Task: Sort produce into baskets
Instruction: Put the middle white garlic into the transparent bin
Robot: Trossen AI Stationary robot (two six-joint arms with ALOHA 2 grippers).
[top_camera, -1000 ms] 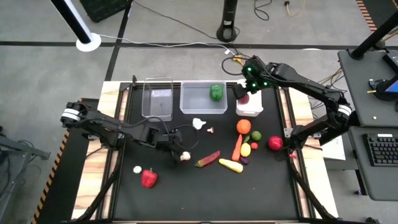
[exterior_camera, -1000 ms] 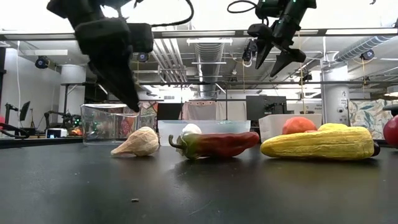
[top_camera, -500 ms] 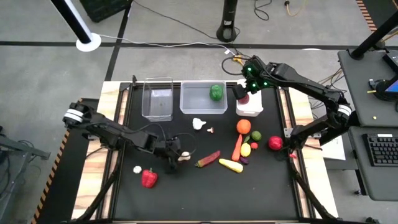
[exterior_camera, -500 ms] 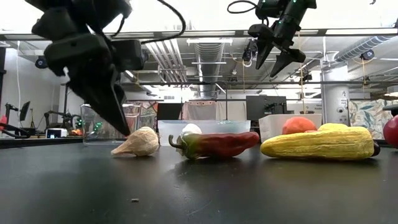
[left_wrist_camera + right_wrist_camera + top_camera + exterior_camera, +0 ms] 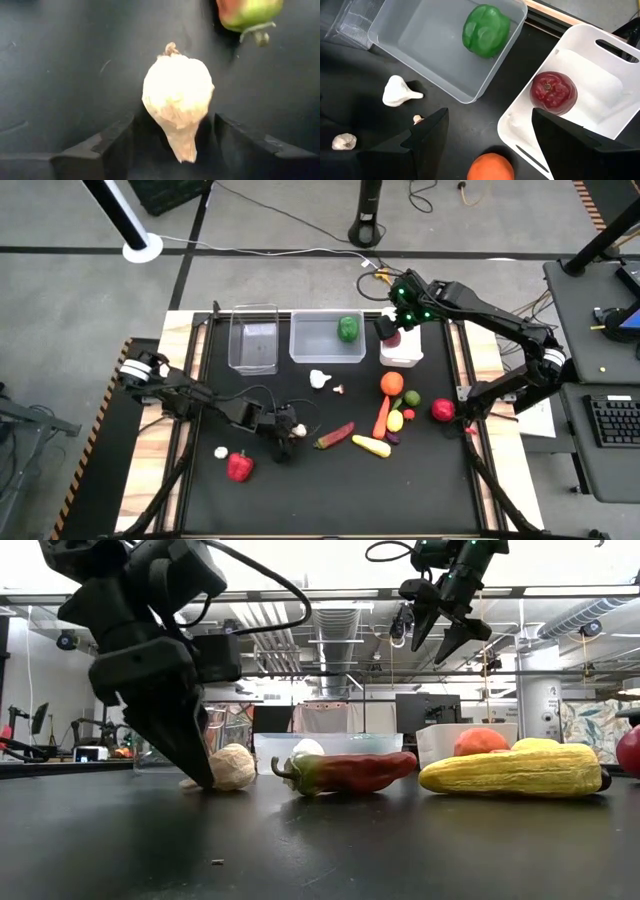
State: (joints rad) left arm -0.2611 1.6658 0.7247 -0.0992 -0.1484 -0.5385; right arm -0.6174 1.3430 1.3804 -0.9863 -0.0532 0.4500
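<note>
L end effector (image 5: 172, 145) down over garlic (image 5: 177, 102), mid-desk (image 5: 300, 490).
Fingers apart, straddling the bulb, not clamped yet. Garlic looks light, hard, rounded w/ tapered tip, prob. slippery; grip across widest part. R end effector (image 5: 487, 135) apart, empty, above white bin (image 5: 600, 115).

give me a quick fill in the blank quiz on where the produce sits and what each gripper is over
1. The green pepper lies in the wider ____ bin.
2. The dark red apple lies in the ____ bin.
3. The left gripper has its fingers on either side of a ____.
4. The right gripper hangs open above the white bin, holding ____.

Missing words: grey; white; garlic bulb; nothing
</note>
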